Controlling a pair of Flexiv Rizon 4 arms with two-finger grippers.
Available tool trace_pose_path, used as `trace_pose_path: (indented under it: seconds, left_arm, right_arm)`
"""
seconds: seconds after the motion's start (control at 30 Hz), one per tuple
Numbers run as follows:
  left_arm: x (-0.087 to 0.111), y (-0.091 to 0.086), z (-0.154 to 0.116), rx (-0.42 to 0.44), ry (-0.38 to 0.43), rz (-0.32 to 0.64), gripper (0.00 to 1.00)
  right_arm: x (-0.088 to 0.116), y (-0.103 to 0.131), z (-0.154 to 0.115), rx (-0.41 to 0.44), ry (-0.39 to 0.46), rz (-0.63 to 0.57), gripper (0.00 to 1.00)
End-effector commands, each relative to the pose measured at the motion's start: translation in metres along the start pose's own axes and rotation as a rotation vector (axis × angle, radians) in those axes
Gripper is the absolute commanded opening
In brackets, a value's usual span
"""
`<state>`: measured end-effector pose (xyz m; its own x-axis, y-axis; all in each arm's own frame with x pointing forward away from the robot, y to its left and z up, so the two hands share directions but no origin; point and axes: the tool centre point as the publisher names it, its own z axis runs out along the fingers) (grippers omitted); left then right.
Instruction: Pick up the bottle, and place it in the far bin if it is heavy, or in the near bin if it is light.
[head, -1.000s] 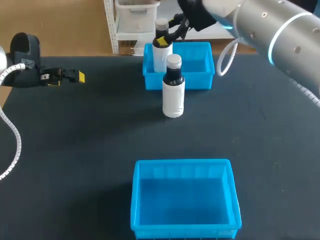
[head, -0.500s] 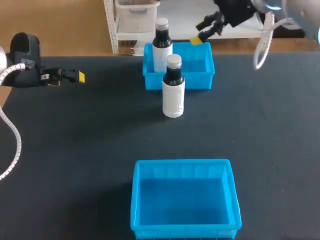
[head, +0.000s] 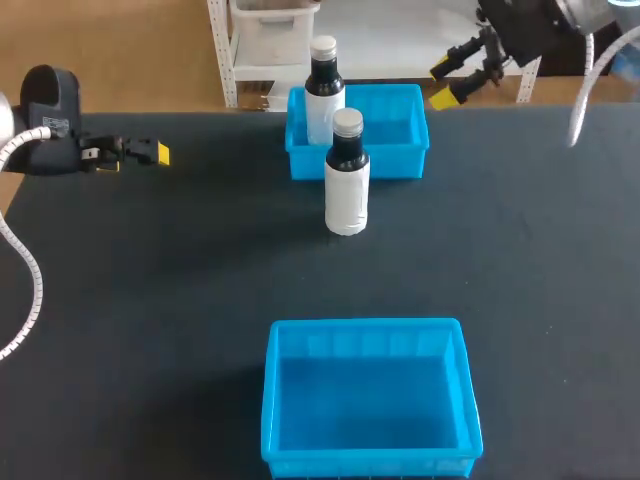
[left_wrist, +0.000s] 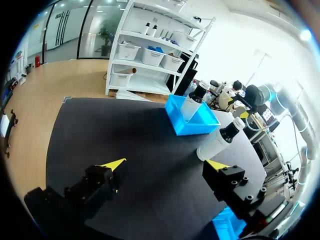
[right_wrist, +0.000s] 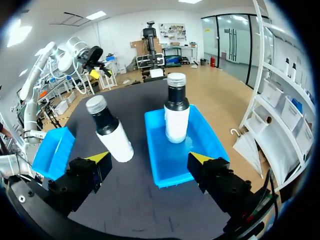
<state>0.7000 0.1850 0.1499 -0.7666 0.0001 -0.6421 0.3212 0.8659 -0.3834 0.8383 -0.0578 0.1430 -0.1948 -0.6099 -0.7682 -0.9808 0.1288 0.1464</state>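
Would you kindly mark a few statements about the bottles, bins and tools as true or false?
1. One bottle stands upright inside the far bin. True.
2. The other bottle lies on its side on the table. False: it stands upright on the table, just in front of the far bin.
3. No bottle is in the near bin. True.
4. The right tool is shut on a bottle. False: it is open, holds nothing, and is off to the side of the far bin.
5. The left tool is open, over the table's left part, away from both bottles. True.
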Motion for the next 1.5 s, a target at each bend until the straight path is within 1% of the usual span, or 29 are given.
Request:
trace_pose_path:
  seconds: [0.03,0.13,0.27,0.57,0.67,0.9,1.17,1.5]
  left_arm:
    - [0.0,0.0,0.0,0.0,0.0,0.0,1.0]
    - [0.0,0.0,0.0,0.0,0.0,0.0,1.0]
    - [0.0,0.0,0.0,0.0,0.0,0.0,1.0]
    - [0.0,0.0,0.0,0.0,0.0,0.0,1.0]
    - [0.0,0.0,0.0,0.0,0.0,0.0,1.0]
    - [0.0,0.0,0.0,0.0,0.0,0.0,1.0]
    - [0.0,0.0,0.0,0.0,0.0,0.0,1.0]
    - [0.0,0.0,0.0,0.0,0.0,0.0,1.0]
  right_arm:
    - [0.008,0.061,-0.008,0.231,-0.023,-0.019,1.0]
    - [0.009,0.072,-0.006,0.224,-0.041,-0.049,1.0]
    - [0.007,0.081,0.001,0.2,-0.059,-0.075,1.0]
    - [-0.005,0.1,0.018,0.168,-0.082,-0.095,1.0]
    - [-0.01,0.104,0.028,0.14,-0.079,-0.096,1.0]
    - [-0.019,0.106,0.045,0.098,-0.088,-0.105,1.0]
    - [-0.033,0.103,0.061,0.039,-0.088,-0.138,1.0]
    - [-0.041,0.093,0.079,-0.017,-0.093,-0.141,1.0]
